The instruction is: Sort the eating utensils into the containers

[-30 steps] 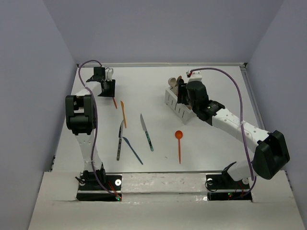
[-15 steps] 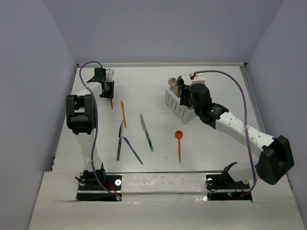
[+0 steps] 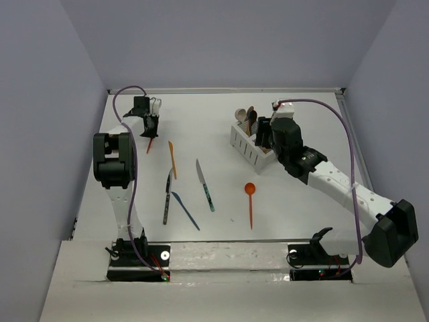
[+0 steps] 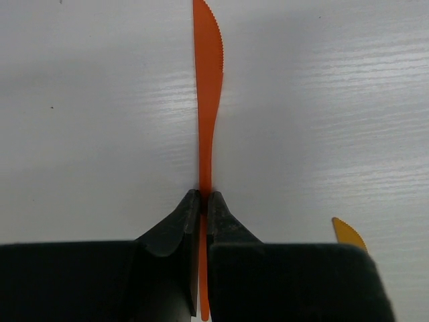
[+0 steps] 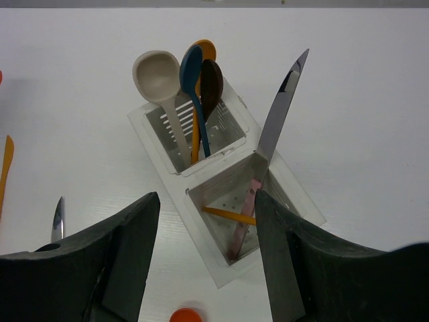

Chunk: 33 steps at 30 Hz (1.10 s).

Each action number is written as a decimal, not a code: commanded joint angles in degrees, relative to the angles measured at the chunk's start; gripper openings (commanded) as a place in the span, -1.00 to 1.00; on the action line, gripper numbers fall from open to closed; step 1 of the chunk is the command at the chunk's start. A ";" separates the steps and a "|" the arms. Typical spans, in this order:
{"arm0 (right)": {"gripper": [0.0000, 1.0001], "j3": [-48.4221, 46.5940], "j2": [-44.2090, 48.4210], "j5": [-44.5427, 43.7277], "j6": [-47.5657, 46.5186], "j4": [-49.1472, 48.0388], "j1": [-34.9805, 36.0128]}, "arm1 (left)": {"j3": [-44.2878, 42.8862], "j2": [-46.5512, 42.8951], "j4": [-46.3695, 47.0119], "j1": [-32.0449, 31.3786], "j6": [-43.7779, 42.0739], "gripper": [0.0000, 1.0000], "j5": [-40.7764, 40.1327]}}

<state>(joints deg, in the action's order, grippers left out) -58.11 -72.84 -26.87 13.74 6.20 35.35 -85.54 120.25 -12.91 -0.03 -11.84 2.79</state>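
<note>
White table [image 3: 221, 121]: four loose knives [image 3: 205, 185], one orange spoon [image 3: 250, 201], one caddy [image 3: 244, 149].

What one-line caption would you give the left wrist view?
Left gripper closed on the handle of an orange knife, white table behind.

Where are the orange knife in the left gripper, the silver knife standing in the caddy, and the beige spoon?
orange knife [image 4: 209, 60]: left wrist view, on its serrated blade.
silver knife [image 5: 285, 100]: right wrist view, on its blade.
beige spoon [image 5: 157, 75]: right wrist view, on its bowl.
</note>
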 commanded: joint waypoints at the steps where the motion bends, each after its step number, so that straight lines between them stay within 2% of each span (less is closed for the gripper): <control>1: 0.29 0.71 2.61 -0.38 -0.11 -0.92 0.42 | 6.94 -2.89 -0.38 0.30 -2.40 -1.00 -0.08; 6: 0.29 0.45 3.40 5.06 0.24 -1.19 0.42 | 13.63 -12.13 10.68 0.30 -1.18 -1.00 1.87; 10: 0.29 0.10 4.19 11.03 1.47 -1.89 0.42 | 16.98 -17.32 14.82 0.56 0.67 -1.00 3.36; 12: 0.30 0.10 4.89 14.29 1.99 -3.11 0.42 | 18.55 -20.04 15.80 0.91 0.59 -1.00 4.76; 17: 0.34 -1.74 4.73 29.92 5.33 -5.49 0.42 | 20.67 -27.07 16.60 0.91 -0.03 -1.00 8.81; 20: 0.38 -4.37 2.01 36.18 9.54 -10.40 0.42 | 22.34 -32.41 16.25 0.91 -0.47 -1.00 14.24; 23: 0.41 -8.49 -2.73 37.77 13.85 -12.78 1.03 | 23.31 -38.56 15.72 0.74 -0.73 -1.00 19.34; 24: 0.49 -9.82 -4.14 37.51 14.47 -14.35 1.03 | 24.01 -39.99 15.55 0.74 -0.73 -1.00 20.23; 27: 0.57 -16.04 -10.20 35.93 15.18 -17.17 4.63 | 24.98 -45.53 14.41 0.30 -0.47 -1.00 22.08; 30: 0.53 -22.28 -16.71 34.43 17.71 -19.45 6.56 | 25.42 -49.66 13.26 0.30 0.06 -1.00 24.18; 33: 0.45 -25.91 -22.60 34.78 20.53 -23.14 7.19 | 25.77 -52.91 12.99 -2.69 0.67 -1.00 24.99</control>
<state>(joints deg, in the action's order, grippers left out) -77.03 -90.06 7.03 28.84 -7.68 40.86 -60.93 70.83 0.56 -0.34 -11.90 23.57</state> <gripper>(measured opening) 0.755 0.135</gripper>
